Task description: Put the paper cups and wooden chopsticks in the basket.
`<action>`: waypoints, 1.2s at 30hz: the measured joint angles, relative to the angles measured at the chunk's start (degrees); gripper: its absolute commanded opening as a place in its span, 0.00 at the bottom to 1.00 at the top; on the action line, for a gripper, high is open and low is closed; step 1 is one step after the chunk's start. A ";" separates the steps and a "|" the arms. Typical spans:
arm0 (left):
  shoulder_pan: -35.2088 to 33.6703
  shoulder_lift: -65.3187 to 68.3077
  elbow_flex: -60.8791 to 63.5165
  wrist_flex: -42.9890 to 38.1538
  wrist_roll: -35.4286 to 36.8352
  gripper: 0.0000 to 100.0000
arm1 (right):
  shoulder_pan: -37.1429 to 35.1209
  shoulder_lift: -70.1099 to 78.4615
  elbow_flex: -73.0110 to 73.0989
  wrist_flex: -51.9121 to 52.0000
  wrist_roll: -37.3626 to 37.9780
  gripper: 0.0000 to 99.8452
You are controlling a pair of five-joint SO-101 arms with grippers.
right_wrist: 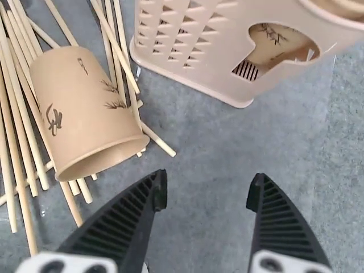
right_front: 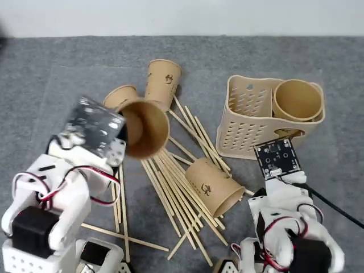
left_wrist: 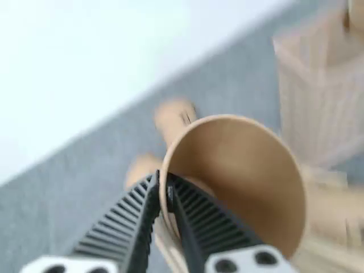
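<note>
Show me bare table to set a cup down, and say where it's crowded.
Free: the mat between the basket and the right gripper, and the far left stretch beside the two far cups. Crowded: the middle, where chopsticks fan around a tipped cup, near the left gripper and its held cup.

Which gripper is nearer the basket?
Right. The right gripper hangs open just short of the basket; the left gripper, shut on a paper cup, is beyond the chopsticks.

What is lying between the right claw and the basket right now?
Just bare grey mat, as the right wrist view shows. The open right claw faces the basket; the tipped paper cup and loose chopsticks lie off to one side.
</note>
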 measured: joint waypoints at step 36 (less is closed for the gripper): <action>27.87 73.49 -63.47 -21.19 22.42 0.01 | -0.09 0.00 0.18 0.00 3.60 0.24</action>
